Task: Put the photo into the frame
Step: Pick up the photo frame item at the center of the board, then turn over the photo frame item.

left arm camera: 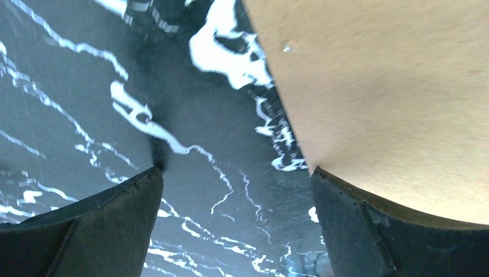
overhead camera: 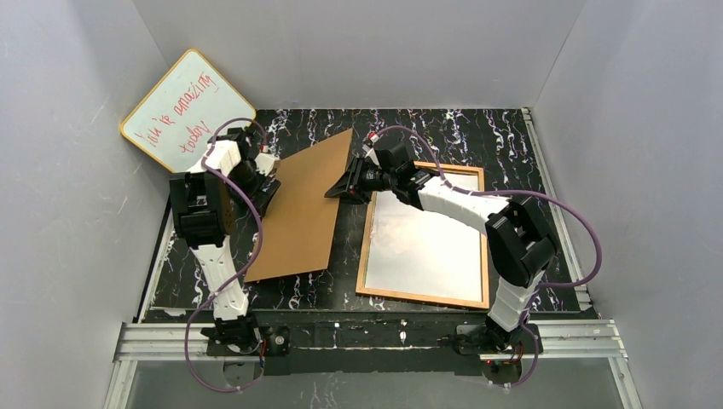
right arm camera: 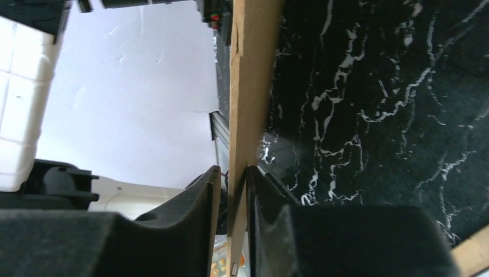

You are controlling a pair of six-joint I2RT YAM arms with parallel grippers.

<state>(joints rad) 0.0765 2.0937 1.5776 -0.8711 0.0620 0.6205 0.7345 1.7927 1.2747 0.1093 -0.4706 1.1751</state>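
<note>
**Pinching backing board (overhead camera: 303,209) by its edge: right gripper (overhead camera: 338,190) clamped, left gripper (overhead camera: 260,181) spread**

Far left, a whiteboard (overhead camera: 183,106) with red writing leans against the wall in the top-left corner. The left gripper sits at the board's left edge with its fingers wide apart and nothing clamped. Its wrist view shows only the black marbled mat (overhead camera: 477,136) between the fingers, brown board just beyond one of them. The backing board is mid-left on the mat, plain brown, and looks tilted with its right side lifted. The right gripper is clenched on the board's right edge about midway along, and its wrist view shows the thin edge squeezed between both pads. Further right, the frame (overhead camera: 367,239) lies flat on the mat under the right arm, orange-brown rails around a pale surface. Cannot tell whether that pale area is the photo.
</note>
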